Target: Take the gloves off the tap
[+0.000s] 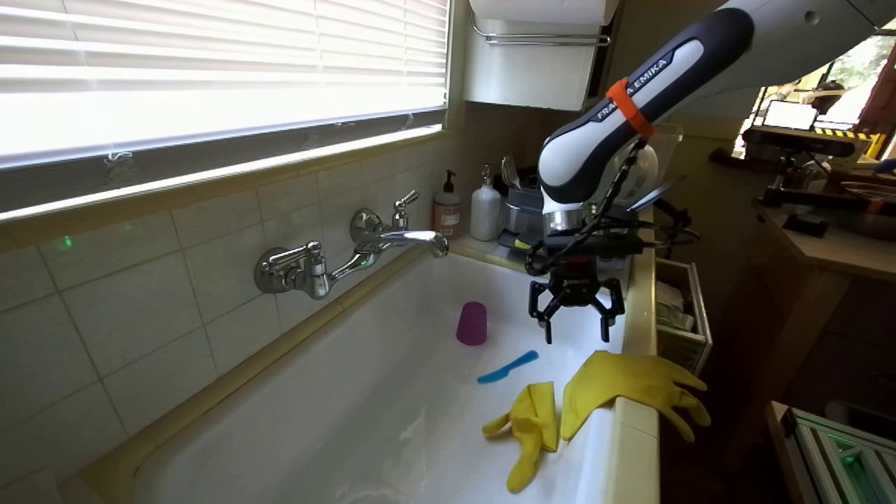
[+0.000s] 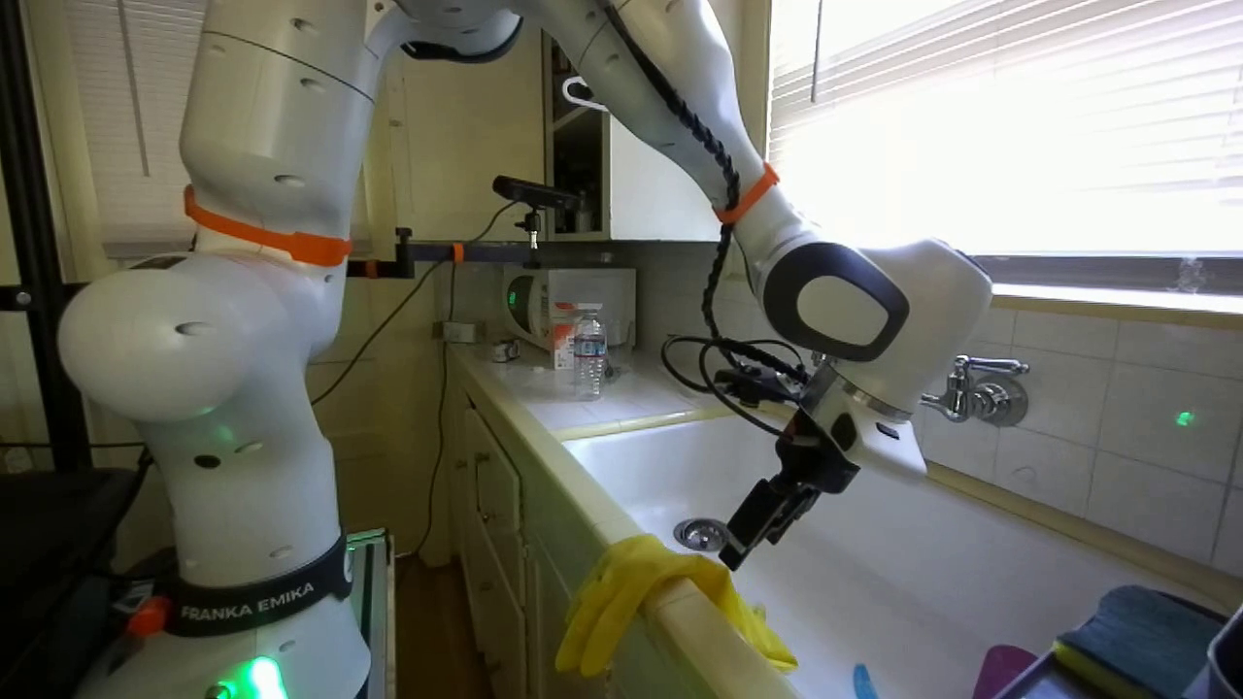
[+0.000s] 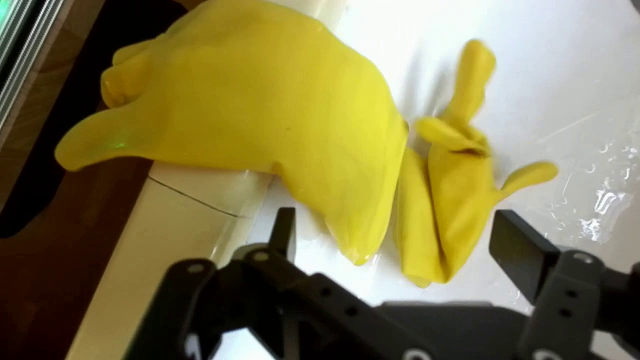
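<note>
Both yellow gloves [image 3: 306, 142] lie beyond the fingers [image 3: 520, 256], which stand wide apart, holding nothing

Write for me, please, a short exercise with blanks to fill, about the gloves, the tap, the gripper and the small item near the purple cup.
The draped glove and the lower glove are both coloured ____.
Of these two, the number hanging on the tap is ____.
The small item lying between the lower glove and the purple cup is coloured ____.
The gripper is not shut but ____.

Missing words: yellow; zero; blue; open.
</note>
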Robot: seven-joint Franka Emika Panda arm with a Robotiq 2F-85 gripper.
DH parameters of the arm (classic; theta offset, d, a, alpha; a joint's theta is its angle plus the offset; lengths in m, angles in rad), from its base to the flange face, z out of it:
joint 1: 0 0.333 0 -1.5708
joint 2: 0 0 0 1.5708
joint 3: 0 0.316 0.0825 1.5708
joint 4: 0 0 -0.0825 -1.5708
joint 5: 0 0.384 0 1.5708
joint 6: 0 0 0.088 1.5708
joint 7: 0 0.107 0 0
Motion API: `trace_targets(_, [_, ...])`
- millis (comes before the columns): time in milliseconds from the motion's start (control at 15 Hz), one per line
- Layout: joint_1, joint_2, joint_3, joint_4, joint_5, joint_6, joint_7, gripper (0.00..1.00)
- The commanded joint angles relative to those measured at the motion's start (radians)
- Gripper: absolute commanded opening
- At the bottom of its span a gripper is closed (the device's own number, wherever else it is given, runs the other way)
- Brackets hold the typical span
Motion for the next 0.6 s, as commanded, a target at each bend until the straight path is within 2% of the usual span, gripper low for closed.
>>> trace_targets(0, [0.014, 0.016, -0.014, 0.026, -0.036, -0.042, 0.031, 1.0])
trace_targets(533, [0.014, -0.001, 0.001, 0.029, 0.005, 0.025, 0.016, 1.0])
